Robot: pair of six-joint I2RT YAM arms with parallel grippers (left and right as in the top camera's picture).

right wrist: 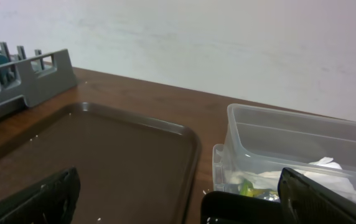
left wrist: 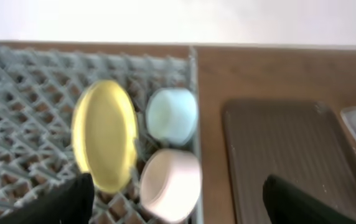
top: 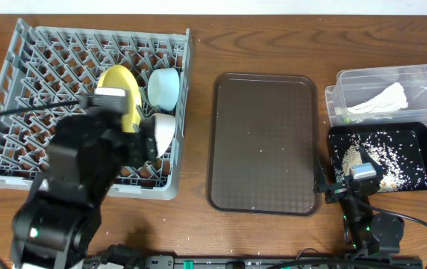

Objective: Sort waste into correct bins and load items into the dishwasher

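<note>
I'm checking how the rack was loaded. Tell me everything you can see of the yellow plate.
The yellow plate is round, smooth and plain, plastic by the look. It stands on edge among the pegs of the grey rack. A blue bowl and a white bowl sit close beside it; whether they touch is unclear.

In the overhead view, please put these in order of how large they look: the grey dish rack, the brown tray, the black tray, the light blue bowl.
Largest to smallest:
1. grey dish rack
2. brown tray
3. black tray
4. light blue bowl
</note>
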